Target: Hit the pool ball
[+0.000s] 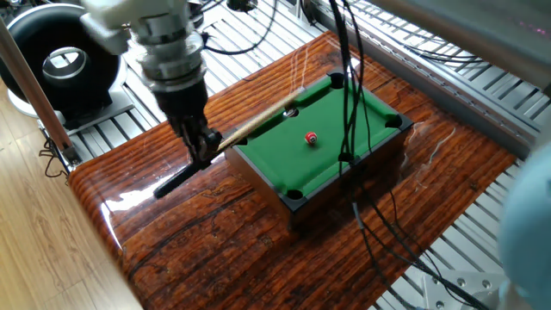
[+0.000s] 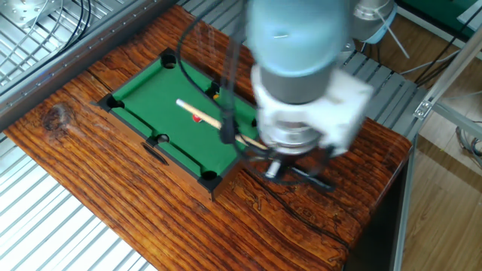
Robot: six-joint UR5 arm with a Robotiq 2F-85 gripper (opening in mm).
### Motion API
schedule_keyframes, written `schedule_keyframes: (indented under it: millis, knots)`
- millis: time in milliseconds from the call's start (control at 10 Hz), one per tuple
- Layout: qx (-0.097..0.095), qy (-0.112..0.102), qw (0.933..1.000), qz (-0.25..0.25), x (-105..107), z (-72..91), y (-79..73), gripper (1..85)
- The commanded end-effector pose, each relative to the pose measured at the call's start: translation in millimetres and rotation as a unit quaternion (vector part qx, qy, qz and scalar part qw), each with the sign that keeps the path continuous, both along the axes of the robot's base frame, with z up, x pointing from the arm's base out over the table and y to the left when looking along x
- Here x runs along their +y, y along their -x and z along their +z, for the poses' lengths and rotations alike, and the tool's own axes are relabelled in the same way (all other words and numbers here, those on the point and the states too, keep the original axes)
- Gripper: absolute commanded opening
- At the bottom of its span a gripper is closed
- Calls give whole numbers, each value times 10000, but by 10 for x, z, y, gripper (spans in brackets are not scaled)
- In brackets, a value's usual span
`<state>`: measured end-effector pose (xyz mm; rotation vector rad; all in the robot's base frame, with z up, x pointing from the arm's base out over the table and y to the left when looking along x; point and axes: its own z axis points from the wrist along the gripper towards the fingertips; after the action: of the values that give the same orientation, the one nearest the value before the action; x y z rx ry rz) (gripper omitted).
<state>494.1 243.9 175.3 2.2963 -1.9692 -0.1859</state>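
The claw [image 1: 201, 146] is clenching the cue [image 1: 245, 133] near its black butt, off the short end of the pool table [image 1: 370, 116], above the wooden tabletop [image 1: 215, 224]. The cue is slanting up over the felt, its tip near a pocket. The ball [image 1: 311, 138] is sitting mid-felt, apart from the cue.

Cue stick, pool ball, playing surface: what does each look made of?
The cue stick, held in the gripper, looks like pale wood with a black butt, judging by its tan shaft. The pool ball looks like glossy red plastic or resin with a white spot. The playing surface looks like matte green felt, with no glare on it.
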Motion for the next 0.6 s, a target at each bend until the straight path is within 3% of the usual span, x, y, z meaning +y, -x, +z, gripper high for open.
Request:
schedule_keyframes:
  millis: [0, 100, 200, 300, 400, 500]
  knots:
    - [-26, -266, 9957, 882, 227, 77, 137, 10]
    - [7, -245, 9950, 973, 173, 12, 131, 10]
    - [45, -415, 9946, 951, 222, -133, 166, 10]
    - [76, -656, 9933, 953, 276, -393, 214, 10]
    - [211, -803, 9908, 1065, 332, -371, 292, 10]
    - [300, -622, 9923, 1032, 239, -372, 327, 10]
